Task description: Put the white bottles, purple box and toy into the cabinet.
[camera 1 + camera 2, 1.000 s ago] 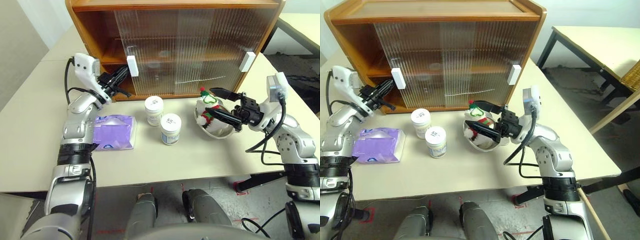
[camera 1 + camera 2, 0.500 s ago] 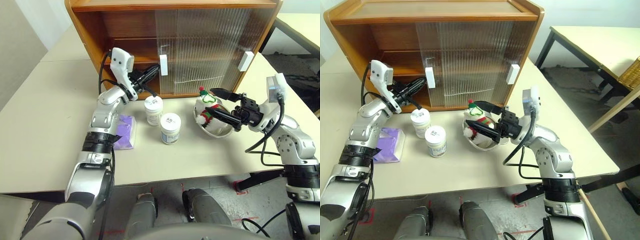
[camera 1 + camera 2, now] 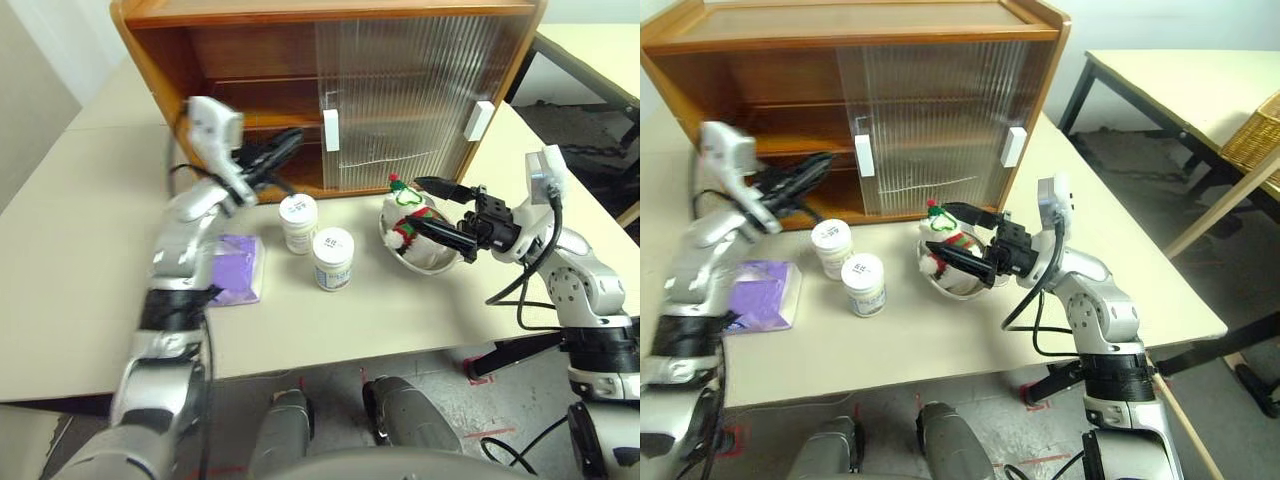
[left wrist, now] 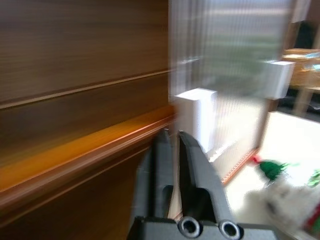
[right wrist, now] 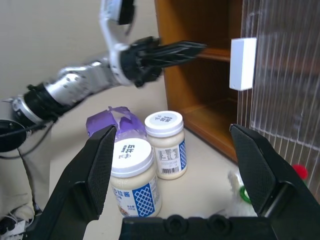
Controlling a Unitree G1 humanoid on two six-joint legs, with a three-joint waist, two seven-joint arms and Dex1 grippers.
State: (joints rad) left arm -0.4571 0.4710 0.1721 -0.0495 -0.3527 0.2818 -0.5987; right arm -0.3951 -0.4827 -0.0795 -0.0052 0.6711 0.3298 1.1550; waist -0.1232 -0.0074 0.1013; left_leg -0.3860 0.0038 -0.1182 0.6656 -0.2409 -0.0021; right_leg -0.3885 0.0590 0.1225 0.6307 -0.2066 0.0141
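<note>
The cabinet (image 3: 165, 70) stands at the back, its left half uncovered and the ribbed door's white handle (image 3: 331, 130) near the middle. My left gripper (image 3: 290, 143) hangs in front of the open shelf, left of that handle, its fingers (image 4: 192, 165) nearly together and empty. Two white bottles (image 3: 299, 222) (image 3: 333, 258) stand on the table below it. To their left the purple box (image 3: 237, 268) lies flat. The toy (image 3: 405, 208) sits in a steel bowl (image 3: 432, 262). My right gripper (image 3: 415, 202) is open, one finger on each side of the toy.
A second white handle (image 3: 478, 120) sits on the right door. Another table (image 3: 1170, 80) and a wicker basket (image 3: 1255, 130) stand off to the right. The pale tabletop (image 3: 80, 250) runs wide on the left.
The left door slid right, uncovering the left shelves. My left gripper then drew back from the handle toward the left. The right gripper stayed over the toy; the camera shifted a little.
</note>
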